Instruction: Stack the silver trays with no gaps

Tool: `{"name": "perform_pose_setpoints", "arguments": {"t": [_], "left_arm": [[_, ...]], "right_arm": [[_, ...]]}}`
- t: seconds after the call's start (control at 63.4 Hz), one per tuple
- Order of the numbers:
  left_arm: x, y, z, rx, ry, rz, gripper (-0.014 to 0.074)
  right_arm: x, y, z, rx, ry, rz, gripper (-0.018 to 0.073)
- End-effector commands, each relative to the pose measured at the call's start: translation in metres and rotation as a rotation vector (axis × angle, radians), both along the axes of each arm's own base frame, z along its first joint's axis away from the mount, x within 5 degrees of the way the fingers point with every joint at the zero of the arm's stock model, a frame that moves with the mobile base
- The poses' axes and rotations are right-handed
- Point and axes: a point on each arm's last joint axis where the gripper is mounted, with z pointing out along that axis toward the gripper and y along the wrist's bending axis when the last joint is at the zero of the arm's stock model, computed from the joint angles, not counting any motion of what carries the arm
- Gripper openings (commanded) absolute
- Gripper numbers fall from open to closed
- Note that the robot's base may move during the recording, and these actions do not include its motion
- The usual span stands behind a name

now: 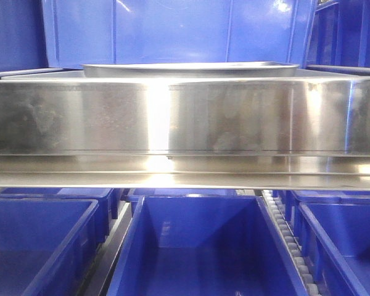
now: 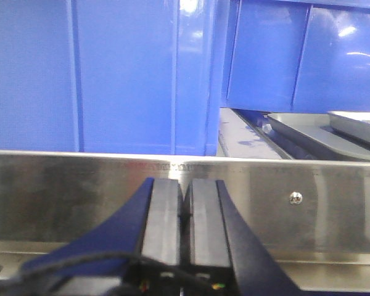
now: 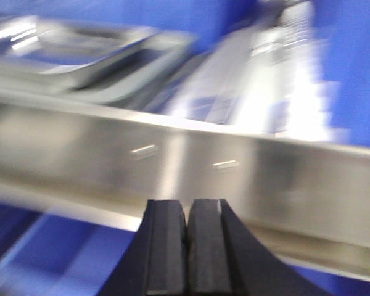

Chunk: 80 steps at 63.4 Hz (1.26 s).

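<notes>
Both the left hand (image 2: 184, 213) and the right hand (image 3: 187, 237) were closed and empty below the steel shelf rail (image 1: 185, 117), while the silver trays (image 1: 191, 69) sat behind it, so each would likely need to rise over the rail and open before gripping a rim squarely.

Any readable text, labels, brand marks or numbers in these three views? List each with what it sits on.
No text can be read in any view.
Brushed-steel shelf rail: a faint reddish line of marks runs along its top edge in the left wrist view, too small and blurred to read.
Blue plastic bins: no labels visible.
Shallow silver stainless-steel trays: no markings visible.
Right wrist view: motion-blurred throughout, nothing legible.
</notes>
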Motion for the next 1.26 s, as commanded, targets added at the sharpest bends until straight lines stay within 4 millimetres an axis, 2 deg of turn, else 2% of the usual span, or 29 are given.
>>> {"name": "perform_pose_setpoints", "arguments": {"t": [0.0,0.205,1.246], "left_arm": [[-0.005,0.001,0.012,-0.018,-0.133,0.009,-0.0048],[-0.005,0.001,0.012,-0.018,-0.133,0.009,-0.0048],[-0.005,0.001,0.012,-0.018,-0.133,0.009,-0.0048]], "right_arm": [[0.001,-0.004,0.006,0.011,-0.170,-0.092,0.0051],[0.006,-0.010,-0.024,0.017,-0.283,-0.197,0.0051],[0.006,-0.010,-0.022,0.011,-0.297,-0.199,0.0051]]}}
